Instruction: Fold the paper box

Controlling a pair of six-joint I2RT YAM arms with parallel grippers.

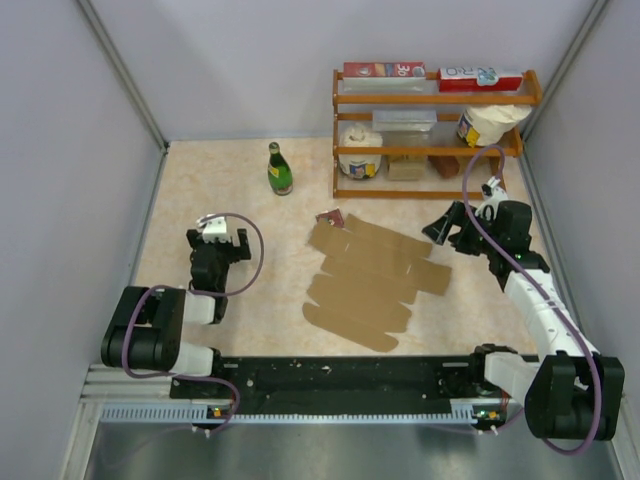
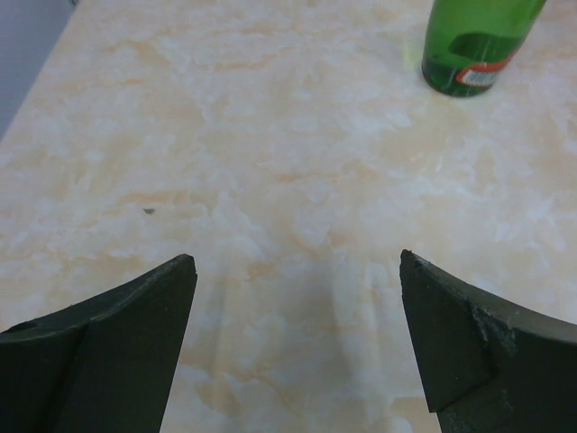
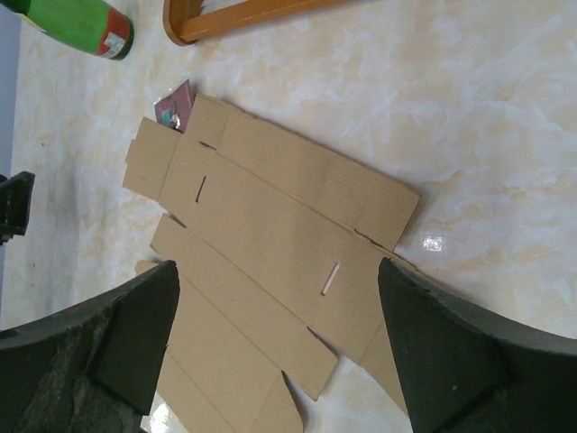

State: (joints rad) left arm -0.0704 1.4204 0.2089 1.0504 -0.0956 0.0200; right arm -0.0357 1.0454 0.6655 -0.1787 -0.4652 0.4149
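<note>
Paper box (image 1: 365,285): 1, flat; 1 bottle (image 1: 279,170); 1 red card (image 1: 330,217).

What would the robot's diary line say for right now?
paper box: flat, unfolded on table | left gripper: open, empty, apart from box | right gripper: open, empty, near box

Red carton (image 1: 384,70) on top of wooden rack (image 1: 345,130): "30" legible. Neighbouring carton (image 1: 480,77): lettering too blurred. Green bottle (image 1: 279,170) label unreadable.
</note>
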